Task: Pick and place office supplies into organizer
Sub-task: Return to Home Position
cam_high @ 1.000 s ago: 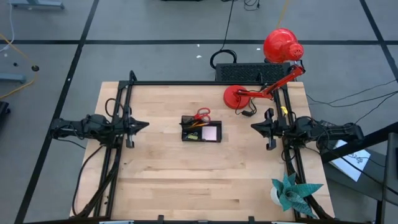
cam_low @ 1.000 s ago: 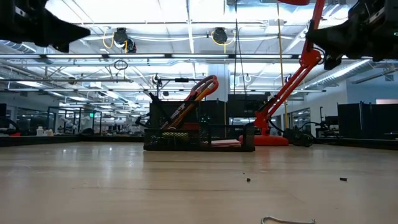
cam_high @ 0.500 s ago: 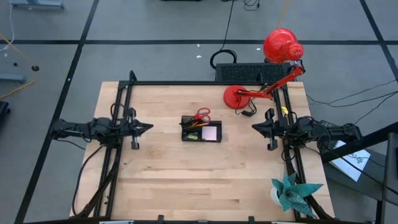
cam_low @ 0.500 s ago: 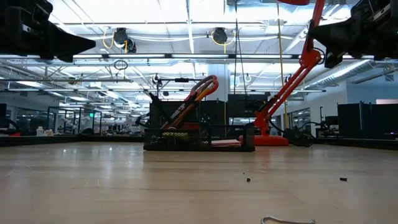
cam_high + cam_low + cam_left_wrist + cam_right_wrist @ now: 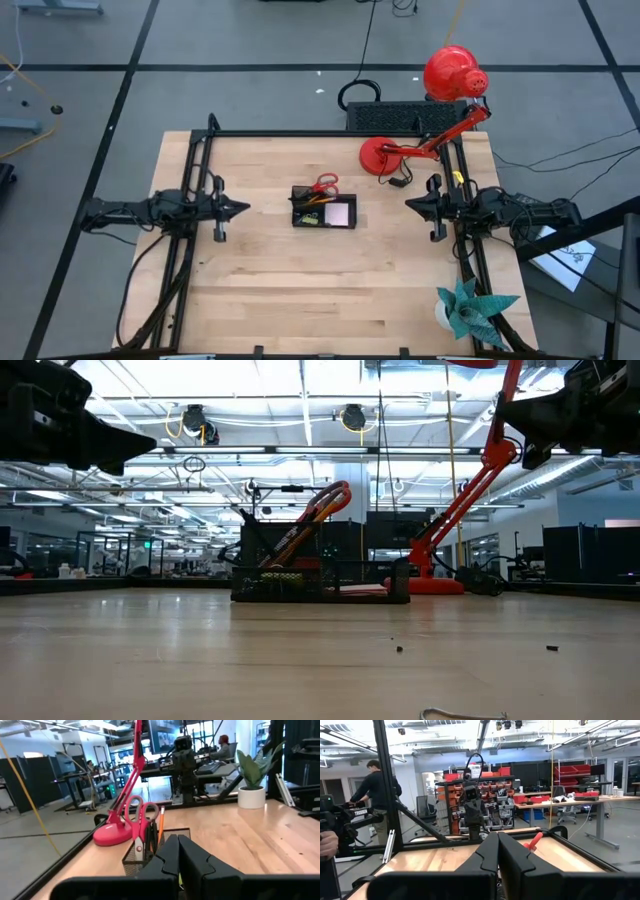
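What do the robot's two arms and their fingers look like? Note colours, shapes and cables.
The left arm and right arm are black, slim and jointed. The left gripper and right gripper each narrow to a point. In the left wrist view, the fingers are dark angular wedges with no visible markings. Black cables loop beside the left arm.

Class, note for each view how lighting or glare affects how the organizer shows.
High view: even light, soft shadows, organizer plainly lit. Low view: ceiling lights glare behind, so organizer and left gripper show as dark silhouettes. Left wrist view: scissors brightly lit.
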Tool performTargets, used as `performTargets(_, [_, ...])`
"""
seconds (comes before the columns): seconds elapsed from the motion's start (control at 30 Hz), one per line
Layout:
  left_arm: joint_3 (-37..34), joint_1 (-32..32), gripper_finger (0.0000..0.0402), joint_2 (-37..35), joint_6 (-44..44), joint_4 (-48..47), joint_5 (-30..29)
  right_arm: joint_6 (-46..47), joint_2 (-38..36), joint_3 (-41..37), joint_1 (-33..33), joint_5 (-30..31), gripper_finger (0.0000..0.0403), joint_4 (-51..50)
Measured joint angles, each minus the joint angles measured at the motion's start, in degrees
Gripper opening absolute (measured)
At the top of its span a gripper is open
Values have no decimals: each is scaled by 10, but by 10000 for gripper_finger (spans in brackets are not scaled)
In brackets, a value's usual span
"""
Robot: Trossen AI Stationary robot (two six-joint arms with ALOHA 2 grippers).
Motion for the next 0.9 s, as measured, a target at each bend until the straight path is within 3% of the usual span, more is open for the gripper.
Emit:
performTargets(0.4, [0, 11, 4, 2, -30, -3, 4, -43, 0, 0, 0, 0, 0, 0])
performTargets(0.7, [0, 11, 38, 2, -29, -3, 2, -51, 0, 0, 0, 0, 3, 0])
performTargets(0.9, [-1, 11, 39, 2, -28, 5, 2, -50, 0, 0, 0, 0, 4, 0])
